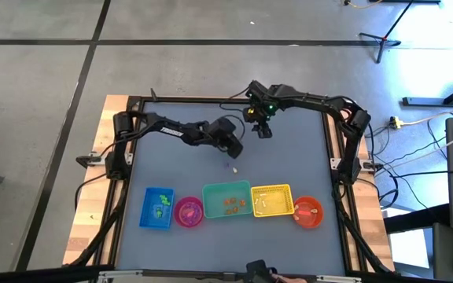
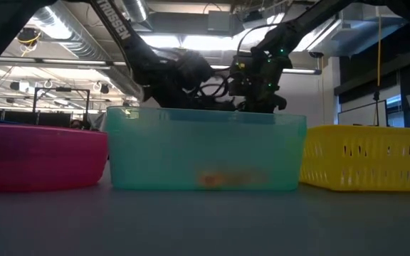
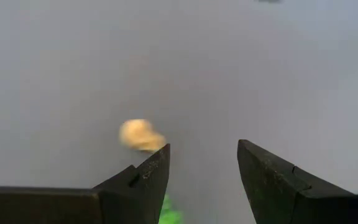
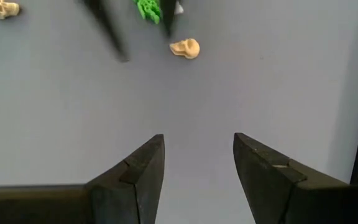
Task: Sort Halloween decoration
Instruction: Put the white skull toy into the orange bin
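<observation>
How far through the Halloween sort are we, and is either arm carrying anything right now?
Partly done: trinkets already lie in the blue tray, pink bowl, teal bin, yellow basket and orange bowl. Nothing is in hand: the left gripper is open, low beside a cream skull and a green trinket. The right gripper is open and empty. Another skull remains on the table.

Grey tiled floor surrounds the table; ceiling lights glow overhead.

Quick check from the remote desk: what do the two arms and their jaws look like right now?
Both arms are black, jointed, with black cables along them. The right arm's wrist shows a small green light. The left gripper and right gripper each end in two dark wedge-shaped jaws.
</observation>
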Controlling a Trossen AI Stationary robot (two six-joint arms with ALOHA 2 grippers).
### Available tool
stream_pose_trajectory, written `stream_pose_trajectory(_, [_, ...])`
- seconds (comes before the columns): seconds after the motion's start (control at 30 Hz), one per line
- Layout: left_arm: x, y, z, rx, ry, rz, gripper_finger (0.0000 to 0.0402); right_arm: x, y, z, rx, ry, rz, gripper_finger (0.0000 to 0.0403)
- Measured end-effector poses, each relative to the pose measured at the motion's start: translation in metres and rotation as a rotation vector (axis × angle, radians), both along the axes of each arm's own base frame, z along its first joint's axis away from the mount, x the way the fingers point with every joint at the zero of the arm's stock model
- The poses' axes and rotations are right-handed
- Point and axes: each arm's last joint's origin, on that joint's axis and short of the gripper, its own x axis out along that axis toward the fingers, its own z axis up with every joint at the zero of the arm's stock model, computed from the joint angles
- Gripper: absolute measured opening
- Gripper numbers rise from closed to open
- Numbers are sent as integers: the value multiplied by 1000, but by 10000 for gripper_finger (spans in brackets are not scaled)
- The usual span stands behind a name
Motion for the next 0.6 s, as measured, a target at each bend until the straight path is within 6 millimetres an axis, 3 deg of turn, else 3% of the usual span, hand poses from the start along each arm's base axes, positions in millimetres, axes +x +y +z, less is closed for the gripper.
stream_pose_trajectory(0.13, [7, -7, 5, 64, -50, -66, 172, 0, 0, 0, 0, 0, 0, 188])
stream_pose_trajectory(0.37, [-1, 15, 5, -14, -90, 144, 172, 0, 0, 0, 1, 1, 0, 189])
stream_pose_trajectory(0.6, [-6, 22, 3, -38, -72, 239, 172, 0, 0, 0, 1, 1, 0, 189])
